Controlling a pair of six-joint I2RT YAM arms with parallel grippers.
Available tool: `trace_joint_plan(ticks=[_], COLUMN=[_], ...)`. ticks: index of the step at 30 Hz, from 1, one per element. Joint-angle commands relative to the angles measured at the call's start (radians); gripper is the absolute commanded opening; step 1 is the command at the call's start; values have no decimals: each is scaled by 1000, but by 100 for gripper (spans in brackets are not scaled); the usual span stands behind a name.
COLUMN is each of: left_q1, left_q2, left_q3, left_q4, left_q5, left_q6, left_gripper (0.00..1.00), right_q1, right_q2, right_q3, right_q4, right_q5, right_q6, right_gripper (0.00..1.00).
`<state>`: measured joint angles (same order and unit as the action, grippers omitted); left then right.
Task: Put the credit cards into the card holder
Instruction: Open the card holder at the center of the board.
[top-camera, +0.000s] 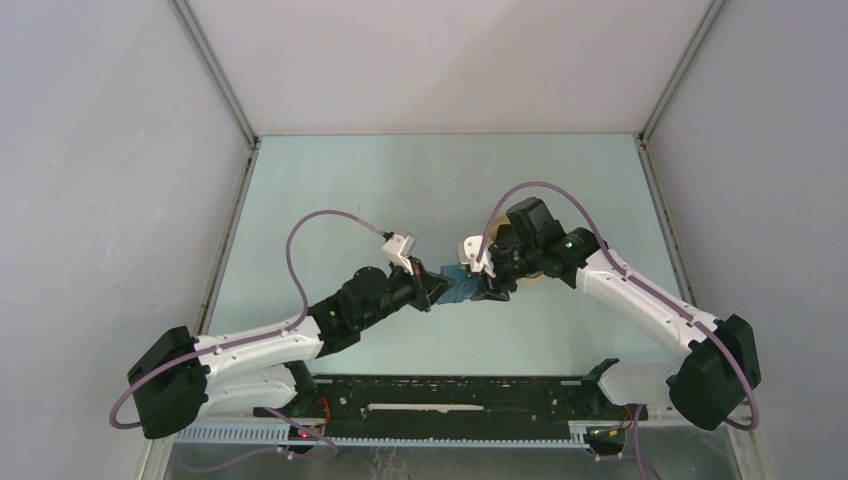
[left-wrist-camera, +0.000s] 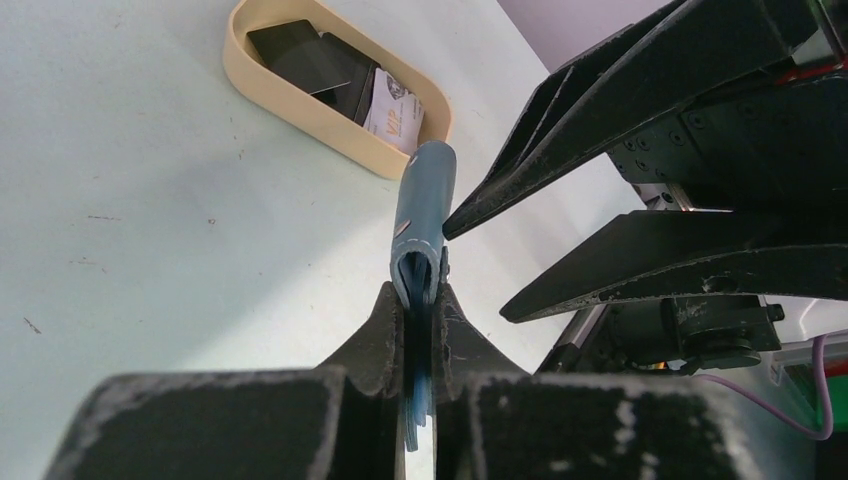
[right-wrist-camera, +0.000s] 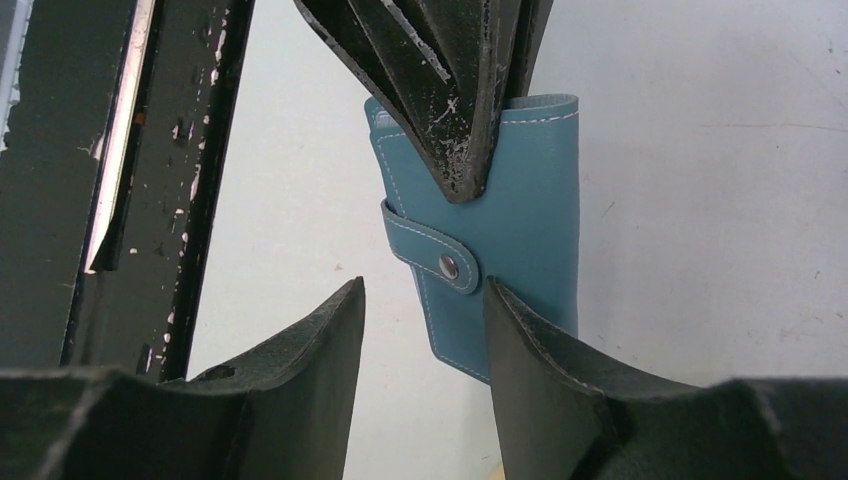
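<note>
Left claw (left-wrist-camera: 415, 290) clenched hard on one edge of the card holder (left-wrist-camera: 425, 195), holding it up edge-on. Right claw (right-wrist-camera: 425, 288) about half open, tips right at the snap tab (right-wrist-camera: 447, 265), gripping nothing. Feels like light, soft, floppy stuff to me, so I'd pinch the tab by its button. The credit cards (left-wrist-camera: 310, 55) lie in the tray (left-wrist-camera: 300, 110) beyond my left fingertips: thin and slick, likely edge-grabs.

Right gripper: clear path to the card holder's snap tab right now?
Likely yes. The right gripper is open, the snap tab just ahead of its gap; the left gripper pinches the card holder clear of the tab.
</note>
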<state>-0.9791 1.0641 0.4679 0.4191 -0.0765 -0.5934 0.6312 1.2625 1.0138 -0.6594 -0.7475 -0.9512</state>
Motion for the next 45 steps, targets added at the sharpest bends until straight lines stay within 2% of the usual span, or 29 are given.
trace_joint_plan(ticks=[1,12,17,23,30,45], left_q1=[-12,-12,-12,-12,-12,-6], left_q2=[-7,4,12,28,21,-26], left_q3=[55,64,63,70,61,35], left_q4=[49,99,109,122,126,101], left_q5=[2,59,65,66,52,-4], left_q6=[5,-68,-108,-139,-164,-150], left_gripper=[0,0,0,0,0,0], right_q1=[17,26,25,35,54,67], right_q2=[-4,-14,-25,-15,-5,-15], right_q3=[-17,-27,-27,-34,-51,-61], right_q4=[57,98,115,114,130,31], right_q5=[54,57,66,0,35,-15], right_q6=[19,64,91,103,94,-45], right_gripper=[56,53,52,49,47,15])
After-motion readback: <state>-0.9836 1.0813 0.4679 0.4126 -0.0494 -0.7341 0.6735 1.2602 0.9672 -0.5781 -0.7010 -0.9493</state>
